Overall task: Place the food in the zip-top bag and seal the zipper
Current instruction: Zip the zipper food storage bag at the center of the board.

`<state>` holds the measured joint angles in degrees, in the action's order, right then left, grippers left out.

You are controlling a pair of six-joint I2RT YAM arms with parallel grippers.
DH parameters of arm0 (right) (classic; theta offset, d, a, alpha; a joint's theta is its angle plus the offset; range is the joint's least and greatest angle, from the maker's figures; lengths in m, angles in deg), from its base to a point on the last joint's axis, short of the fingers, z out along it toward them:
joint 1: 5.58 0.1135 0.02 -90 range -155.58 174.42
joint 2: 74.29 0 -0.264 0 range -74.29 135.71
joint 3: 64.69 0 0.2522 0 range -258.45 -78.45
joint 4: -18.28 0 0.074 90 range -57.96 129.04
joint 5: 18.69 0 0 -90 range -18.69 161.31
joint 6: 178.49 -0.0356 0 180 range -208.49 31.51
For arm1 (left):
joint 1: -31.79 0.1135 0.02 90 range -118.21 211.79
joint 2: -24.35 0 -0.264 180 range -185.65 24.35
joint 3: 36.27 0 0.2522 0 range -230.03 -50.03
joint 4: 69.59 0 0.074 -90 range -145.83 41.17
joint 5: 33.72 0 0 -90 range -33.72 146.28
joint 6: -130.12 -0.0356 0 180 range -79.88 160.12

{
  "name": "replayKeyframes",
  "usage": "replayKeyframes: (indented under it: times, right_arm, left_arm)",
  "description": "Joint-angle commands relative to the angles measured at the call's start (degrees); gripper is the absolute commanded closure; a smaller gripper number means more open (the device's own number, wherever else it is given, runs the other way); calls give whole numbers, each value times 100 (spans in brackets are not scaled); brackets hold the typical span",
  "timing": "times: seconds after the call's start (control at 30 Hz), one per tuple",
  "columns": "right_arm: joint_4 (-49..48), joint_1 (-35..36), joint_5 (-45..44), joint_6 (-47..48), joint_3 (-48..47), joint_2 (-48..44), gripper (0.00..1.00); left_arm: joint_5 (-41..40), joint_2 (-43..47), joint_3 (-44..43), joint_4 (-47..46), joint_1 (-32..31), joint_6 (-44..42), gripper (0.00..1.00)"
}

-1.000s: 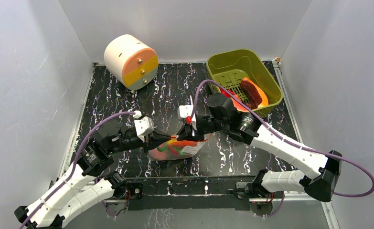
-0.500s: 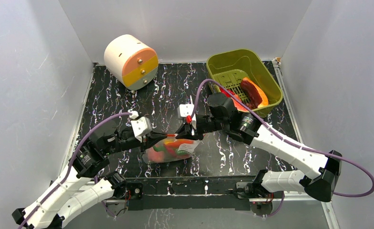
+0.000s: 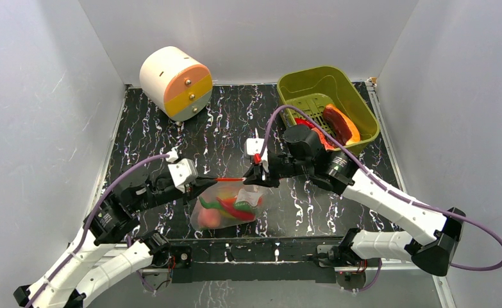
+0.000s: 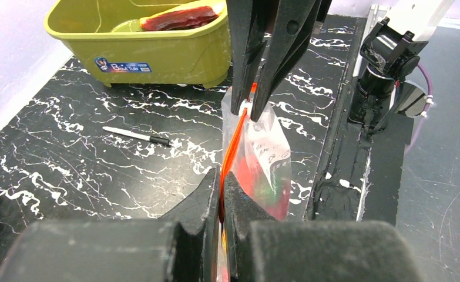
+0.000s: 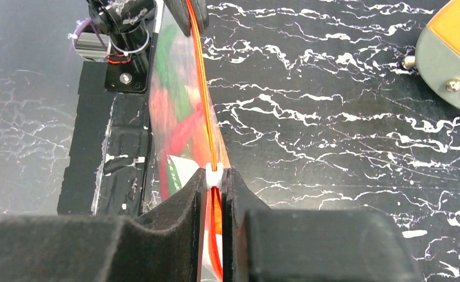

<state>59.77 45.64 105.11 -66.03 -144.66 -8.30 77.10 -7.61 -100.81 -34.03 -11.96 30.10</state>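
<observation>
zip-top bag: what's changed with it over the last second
The left gripper drew back to its own left, so the zipper is now stretched straight between it and the right gripper, and the zip-top bag shifted toward the robot. Both grippers stayed shut on the zipper; the olive-green tub did not move.

Desk: black top w/ white marble-like veins, slight sheen. Plain white walls on 3 sides, back, left, right, closing it in like a booth. Light soft + even, shadows faint. Far left corner: cream drum w/ orange & yellow bands. Far right corner: olive-green tub. Black plate runs along near edge.
</observation>
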Motion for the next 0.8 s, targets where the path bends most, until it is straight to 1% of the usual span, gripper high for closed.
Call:
replayKeyframes:
  times: [0.0,0.37,0.77]
  right_arm:
    - [374,-138,-335,139,-23,-253,100]
    - [1188,-388,-686,378,-75,-523,100]
    - [1780,-490,-1128,447,-67,-765,100]
  left_arm:
    - [-271,201,-257,52,-11,-14,100]
    - [-550,355,-302,241,-13,-71,100]
    - [-857,422,-494,421,-10,-146,100]
